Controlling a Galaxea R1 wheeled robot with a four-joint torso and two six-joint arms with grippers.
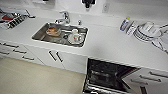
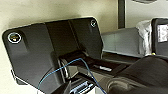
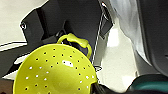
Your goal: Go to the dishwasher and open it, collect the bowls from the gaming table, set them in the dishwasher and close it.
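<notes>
While the head view looks down on a white kitchen counter [image 1: 110, 42], the dishwasher [image 1: 106, 75] sits below the counter's front edge toward the right, its door dropped open so the dark interior and a rack show. White drawer fronts [image 1: 150, 78] flank it on the right, and white cabinet doors with dark bar handles [image 1: 55, 56] lie to its left, under the sink.

Close before the right wrist camera is a yellow-green perforated bowl [image 3: 53, 72], a colander-like piece with small holes across its curved wall and a loop handle [image 3: 75, 41] at its rim. It sits right against the dark plate of the right arm, with pale floor [image 3: 117, 62] beyond it. Whether the right gripper's fingers are closed on the bowl or merely beside it cannot be told from this view. How the bowl lies relative to the dishwasher cannot be told either.

From the left wrist camera, the arm's dark plate and jointed bar take the foreground, crossed by a thin blue cable [image 2: 75, 62]; behind them is a pale wall and a grey surface. The state of the left gripper cannot be told.

On the counter, a steel sink [image 1: 40, 33] holds a few dishes, with a tap [image 1: 65, 17] behind it. A bottle [image 1: 124, 24] and stacked white dishes [image 1: 147, 31] stand toward the right, and a rack [image 1: 15, 21] sits at far left.
</notes>
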